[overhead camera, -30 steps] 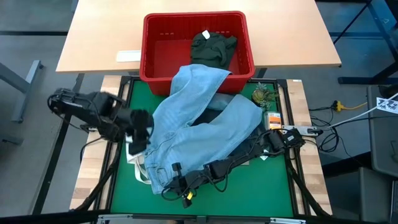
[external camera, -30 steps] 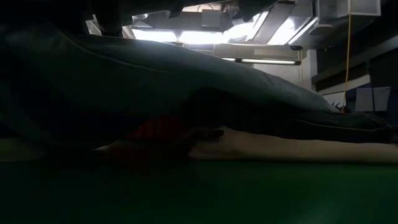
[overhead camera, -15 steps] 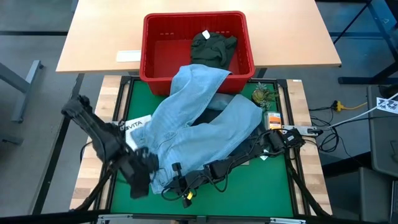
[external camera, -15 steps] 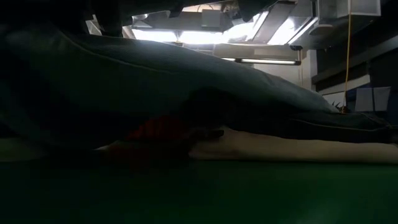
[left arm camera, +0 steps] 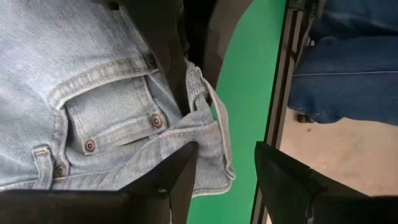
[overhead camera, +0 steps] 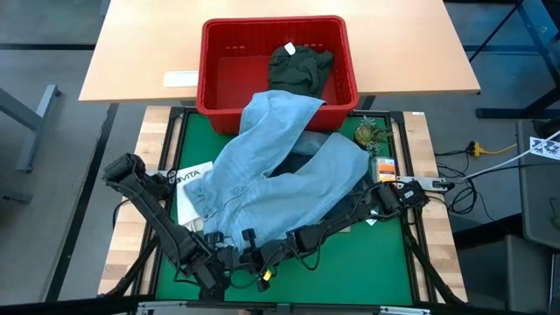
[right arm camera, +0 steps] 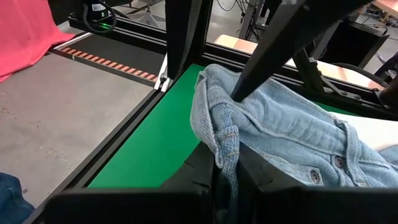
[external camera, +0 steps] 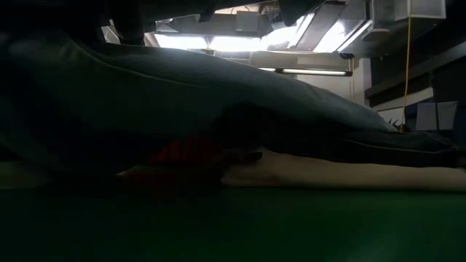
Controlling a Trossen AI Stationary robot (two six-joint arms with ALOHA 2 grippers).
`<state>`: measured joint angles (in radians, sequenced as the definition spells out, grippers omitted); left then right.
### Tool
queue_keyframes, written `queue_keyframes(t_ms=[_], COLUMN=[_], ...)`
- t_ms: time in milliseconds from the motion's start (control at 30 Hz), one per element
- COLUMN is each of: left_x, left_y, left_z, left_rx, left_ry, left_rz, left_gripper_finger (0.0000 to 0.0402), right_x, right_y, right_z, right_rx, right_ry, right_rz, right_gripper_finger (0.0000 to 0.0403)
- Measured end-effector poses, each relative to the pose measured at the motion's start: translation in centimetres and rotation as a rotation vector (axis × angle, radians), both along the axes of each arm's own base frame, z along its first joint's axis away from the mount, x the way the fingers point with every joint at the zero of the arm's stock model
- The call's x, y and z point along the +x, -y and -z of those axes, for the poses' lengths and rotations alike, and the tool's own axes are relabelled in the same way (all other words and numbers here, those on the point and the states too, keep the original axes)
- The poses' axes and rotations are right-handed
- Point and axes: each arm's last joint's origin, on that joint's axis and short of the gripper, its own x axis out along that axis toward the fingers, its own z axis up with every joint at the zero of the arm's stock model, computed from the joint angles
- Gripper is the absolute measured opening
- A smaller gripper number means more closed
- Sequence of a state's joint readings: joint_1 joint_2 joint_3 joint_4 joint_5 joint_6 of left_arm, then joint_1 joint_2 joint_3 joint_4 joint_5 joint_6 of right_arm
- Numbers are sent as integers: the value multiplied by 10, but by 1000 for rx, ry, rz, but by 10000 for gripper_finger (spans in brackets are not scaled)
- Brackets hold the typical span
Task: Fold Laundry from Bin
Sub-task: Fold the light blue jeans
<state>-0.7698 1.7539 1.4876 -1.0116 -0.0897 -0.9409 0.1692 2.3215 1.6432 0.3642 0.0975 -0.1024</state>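
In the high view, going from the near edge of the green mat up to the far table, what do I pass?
Left pincer at the waistband → light blue jeans spread over the mat → red bin → dark olive-green piece inside the bin.

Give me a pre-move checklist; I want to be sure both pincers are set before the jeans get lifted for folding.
1. Grip of the right pincer on the light blue jeans: ok, shut on the waistband.
2. Readiness of the left pincer: ok, open at the waistband corner, gripping nothing.
3. Jeans free of the red bin: not ok, one leg drapes over its rim.
4. Nothing beneath the jeans: not ok, a white printed item pokes out from under them.
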Motion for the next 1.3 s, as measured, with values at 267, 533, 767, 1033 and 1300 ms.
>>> queue_keyframes(t_ms=[267, 533, 767, 1033, 1300], left_x=[4, 7, 6, 10, 5], left_y=[-5, -5, 0, 6, 3], left_z=[0, 2, 9, 28, 28], left_rx=[42, 85, 97, 111, 131], left_ry=[37, 69, 52, -26, -78], left_rz=[-26, -44, -24, -8, -2], left_gripper_finger=[159, 159, 159, 146, 20], right_x=[0, 0, 0, -1, 0], right_y=[0, 0, 0, -1, 0], right_z=[0, 0, 0, 1, 1], right_rx=[0, 1, 1, 7, 24], right_ry=[0, 3, 3, -6, -7], right_rz=[-1, -1, -1, -22, -29], right_gripper_finger=[26, 26, 26, 26, 26])
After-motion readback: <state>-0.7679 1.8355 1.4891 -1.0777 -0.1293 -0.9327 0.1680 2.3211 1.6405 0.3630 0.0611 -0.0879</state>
